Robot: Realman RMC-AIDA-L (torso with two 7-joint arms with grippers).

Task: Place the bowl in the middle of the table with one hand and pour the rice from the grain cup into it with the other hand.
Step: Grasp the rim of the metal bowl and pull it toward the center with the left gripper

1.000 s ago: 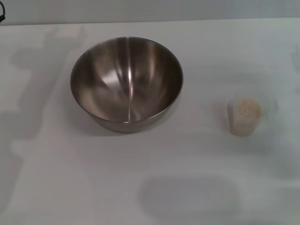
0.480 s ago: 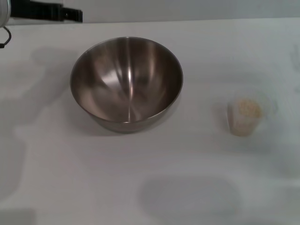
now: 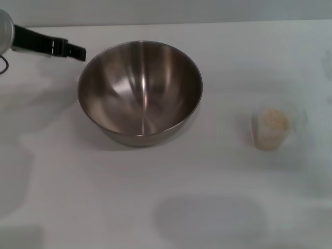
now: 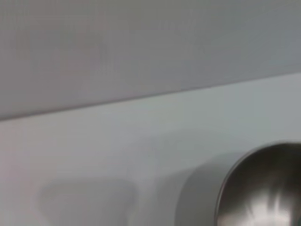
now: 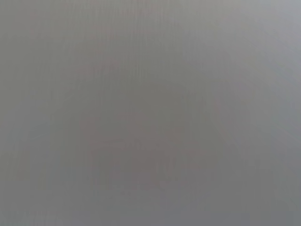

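Note:
The stainless-steel bowl (image 3: 140,93) stands upright and empty on the white table (image 3: 78,197), left of the middle. Part of its rim also shows in the left wrist view (image 4: 263,188). The clear grain cup (image 3: 270,129) stands upright to the right of the bowl, apart from it, with rice (image 3: 273,120) inside. My left gripper (image 3: 72,51) reaches in from the far left and ends just short of the bowl's far-left rim, touching nothing that I can see. My right gripper is out of view; the right wrist view is a plain grey blur.
The table's far edge (image 3: 207,22) runs just behind the bowl, with a grey wall beyond it. Soft shadows lie on the table at the left and the near middle.
My left gripper has come into view from the upper left and moved right and down toward the bowl's rim. The bowl and cup have not moved.

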